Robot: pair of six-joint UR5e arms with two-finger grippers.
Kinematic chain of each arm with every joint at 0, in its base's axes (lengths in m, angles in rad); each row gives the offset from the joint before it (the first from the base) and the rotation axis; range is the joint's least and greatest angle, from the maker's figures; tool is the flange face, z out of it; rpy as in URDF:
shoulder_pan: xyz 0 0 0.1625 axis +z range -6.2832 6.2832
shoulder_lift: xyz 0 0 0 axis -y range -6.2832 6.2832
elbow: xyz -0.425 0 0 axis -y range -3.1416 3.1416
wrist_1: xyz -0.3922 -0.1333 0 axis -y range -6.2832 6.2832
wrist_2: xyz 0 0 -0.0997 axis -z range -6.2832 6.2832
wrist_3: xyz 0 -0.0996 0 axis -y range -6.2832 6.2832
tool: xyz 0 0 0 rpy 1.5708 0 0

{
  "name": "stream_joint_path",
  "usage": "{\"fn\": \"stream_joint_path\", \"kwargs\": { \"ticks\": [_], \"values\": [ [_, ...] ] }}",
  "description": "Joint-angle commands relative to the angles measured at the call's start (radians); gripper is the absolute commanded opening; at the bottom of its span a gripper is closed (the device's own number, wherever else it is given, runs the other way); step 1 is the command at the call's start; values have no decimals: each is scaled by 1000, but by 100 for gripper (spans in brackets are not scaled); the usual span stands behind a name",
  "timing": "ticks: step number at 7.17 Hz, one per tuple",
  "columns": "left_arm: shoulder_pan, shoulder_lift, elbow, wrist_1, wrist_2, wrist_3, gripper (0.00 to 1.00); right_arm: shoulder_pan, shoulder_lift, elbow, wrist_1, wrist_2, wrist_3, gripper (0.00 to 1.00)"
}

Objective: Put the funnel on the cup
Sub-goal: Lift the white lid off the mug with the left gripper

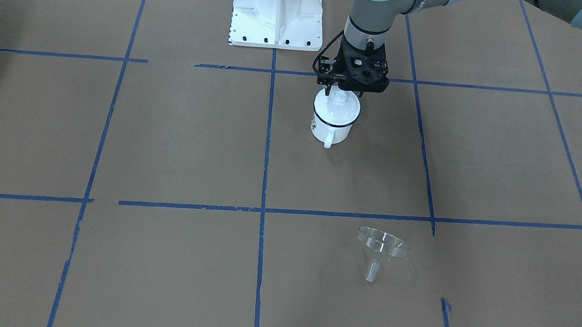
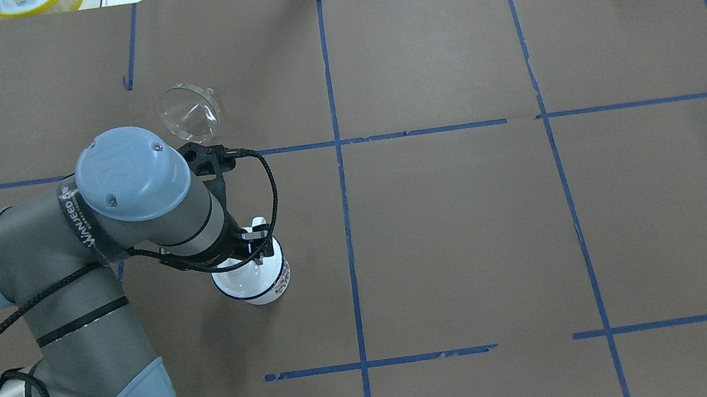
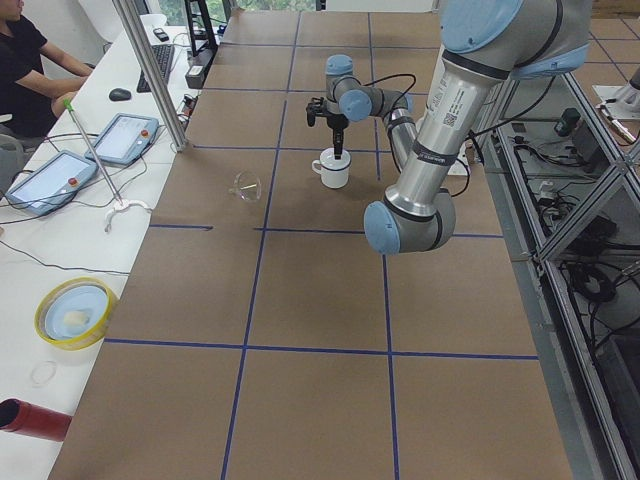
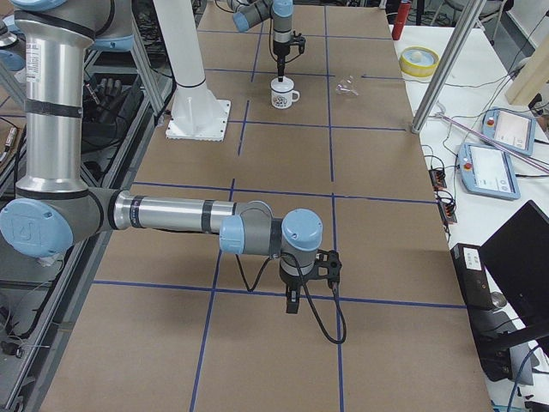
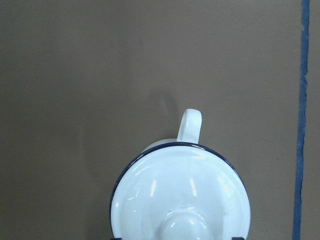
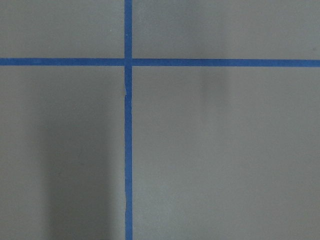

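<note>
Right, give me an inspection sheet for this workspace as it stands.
Surface: brown paper table with a blue tape grid.
Job's things: funnel lies on its side, apart from the cup; the cup stands upright, handle pointing away from the robot.
Clutter: white knobbed lid sits on the cup.
Grippers: left gripper over the lid's knob, jaws seemingly open; right gripper above the table, state cannot be told.
Cables: black cable loops by the left wrist.
Surroundings: seated operator and tablets beside the table.
</note>
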Motion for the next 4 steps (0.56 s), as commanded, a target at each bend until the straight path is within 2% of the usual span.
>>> {"fn": "stream_joint_path", "kwargs": {
  "ticks": [1,2,4],
  "values": [
    [1,-9,9,-1,0,1,56,0,0,0,0,0,0,100],
    [1,-9,10,-1,0,3,55,0,0,0,0,0,0,100],
    [1,-10,9,-1,0,3,45,0,0,0,0,0,0,100]
  ]
}}
